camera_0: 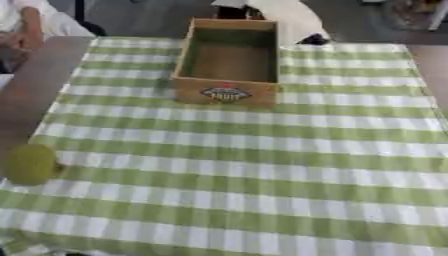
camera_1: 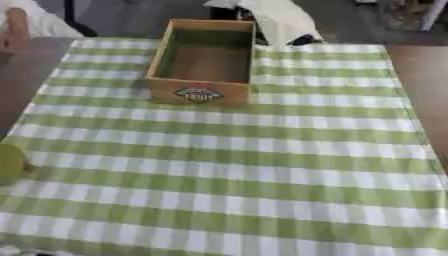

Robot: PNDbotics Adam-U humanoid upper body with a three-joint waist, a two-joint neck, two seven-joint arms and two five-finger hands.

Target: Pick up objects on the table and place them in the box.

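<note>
Left eye view: looks down from the head onto the checked cloth [camera_0: 245, 165], facing the far edge.
Right eye view: same downward look, set slightly rightward.
Nearness: cloth fills both frames.
Shared: wooden box [camera_0: 229, 60] at upper centre; yellow-green ball [camera_0: 31, 164] at left edge, cut off in the right eye view.

Box [camera_0: 229, 60]: plain wood, matt, with a printed label on the front wall.
Tablecloth [camera_0: 262, 165]: woven cloth, green and white check, matt.
Round object [camera_0: 31, 164]: yellow-green, smooth, dull skin.
Table [camera_0: 31, 90]: brown, matt.
</note>
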